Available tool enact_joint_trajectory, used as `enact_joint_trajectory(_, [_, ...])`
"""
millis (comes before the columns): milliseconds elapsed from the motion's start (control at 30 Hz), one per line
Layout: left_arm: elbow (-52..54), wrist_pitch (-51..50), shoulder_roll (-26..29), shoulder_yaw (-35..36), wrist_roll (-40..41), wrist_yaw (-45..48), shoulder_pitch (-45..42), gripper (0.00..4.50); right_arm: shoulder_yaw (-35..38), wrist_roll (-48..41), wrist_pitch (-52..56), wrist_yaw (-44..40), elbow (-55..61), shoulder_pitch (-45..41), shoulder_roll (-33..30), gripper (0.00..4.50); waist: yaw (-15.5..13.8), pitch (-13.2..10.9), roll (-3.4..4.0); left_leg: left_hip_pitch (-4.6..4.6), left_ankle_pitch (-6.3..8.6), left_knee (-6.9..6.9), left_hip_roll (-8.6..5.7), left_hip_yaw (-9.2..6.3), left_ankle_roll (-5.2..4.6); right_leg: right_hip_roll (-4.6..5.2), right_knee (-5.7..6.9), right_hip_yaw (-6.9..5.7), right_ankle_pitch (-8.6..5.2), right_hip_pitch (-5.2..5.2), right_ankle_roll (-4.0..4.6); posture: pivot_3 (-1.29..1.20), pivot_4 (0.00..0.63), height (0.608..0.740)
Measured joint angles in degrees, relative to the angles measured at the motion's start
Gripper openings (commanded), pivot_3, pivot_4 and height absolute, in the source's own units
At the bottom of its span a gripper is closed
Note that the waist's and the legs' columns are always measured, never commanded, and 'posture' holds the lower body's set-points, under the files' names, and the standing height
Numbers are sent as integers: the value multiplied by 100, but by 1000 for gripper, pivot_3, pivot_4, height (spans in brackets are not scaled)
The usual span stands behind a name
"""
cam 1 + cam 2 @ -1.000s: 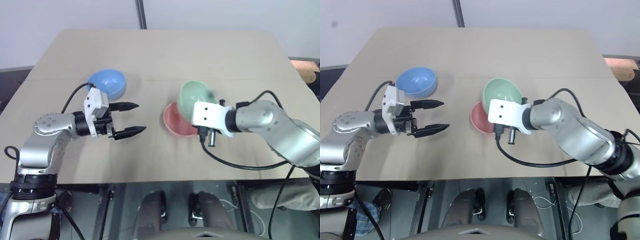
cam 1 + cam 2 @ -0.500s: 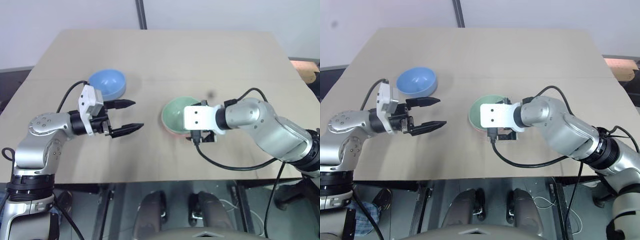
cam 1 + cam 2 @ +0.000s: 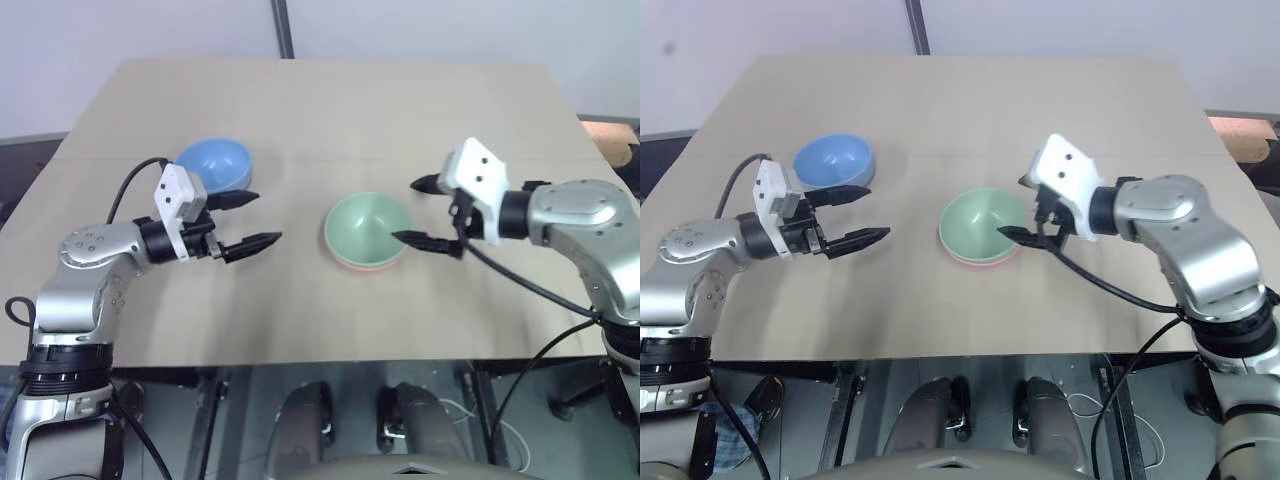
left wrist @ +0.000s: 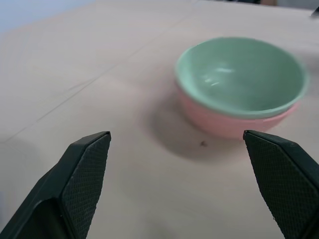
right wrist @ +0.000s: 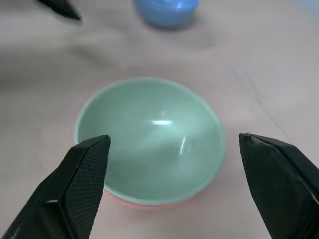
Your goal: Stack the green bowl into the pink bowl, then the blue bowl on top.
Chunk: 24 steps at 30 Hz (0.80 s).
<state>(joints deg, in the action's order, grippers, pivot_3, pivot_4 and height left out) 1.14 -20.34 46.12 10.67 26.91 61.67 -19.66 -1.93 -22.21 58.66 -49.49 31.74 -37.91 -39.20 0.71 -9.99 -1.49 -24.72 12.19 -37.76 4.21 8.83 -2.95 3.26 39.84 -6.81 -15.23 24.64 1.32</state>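
Just beyond the left gripper (image 3: 245, 220), close behind its far fingertip, sits the small round sky-blue plastic bowl (image 3: 217, 165), upright on the pale wooden table (image 3: 330, 110). It is plain, smooth and empty, with a thin rim and a shallow curved wall. It looks light and rigid, and its glossy surface would probably be slippery, so the best hold is likely a pinch across the rim, one finger inside and one outside, rather than a squeeze around the rounded body. A gentle grip should be enough; a hard one could make it tip or skid.

The left gripper has its two black fingers spread wide and holds nothing. It points toward the middle of the table, away from the blue bowl.

Ahead of its fingertips, well apart, the small round mint-green plastic bowl (image 3: 368, 225) is nested upright inside the salmon-pink plastic bowl (image 4: 234, 123), whose rim shows as a thin band beneath it.

The right gripper (image 3: 420, 212) hangs at the right side of that stack, fingers spread wide and empty, one fingertip over the green bowl's rim. The first stacking step looks done; the blue bowl is not yet moved.
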Motion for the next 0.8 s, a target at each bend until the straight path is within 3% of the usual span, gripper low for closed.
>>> enact_joint_trajectory(133, [-464, 214, -39, -121, -507, -393, -355, 4500, 504, -315, 103, 101, 97, 283, -180, 4448, -17, 0, -1, 0, 0, 0, 0, -4, 0, -1, 0, -5, 0, -2, 0, 0, 150, 739])
enact_joint_trajectory(500, [-2641, 1371, 58, -1224, -2522, -1069, -1621, 4500, 556, -392, -37, 529, 86, 554, -415, 4448, -3, 0, -1, -4, 0, 0, -1, 3, -1, -3, -1, 0, 0, 3, -1, 0, 150, 739])
enact_joint_trajectory(800, [-3482, 1734, -13, -1473, -3136, -1335, -2196, 4500, 511, -416, -148, 692, 93, 734, -503, 4448, 7, 0, -1, -3, 0, 0, -1, 4, -1, -3, 0, 1, 0, 3, -1, 0, 150, 739])
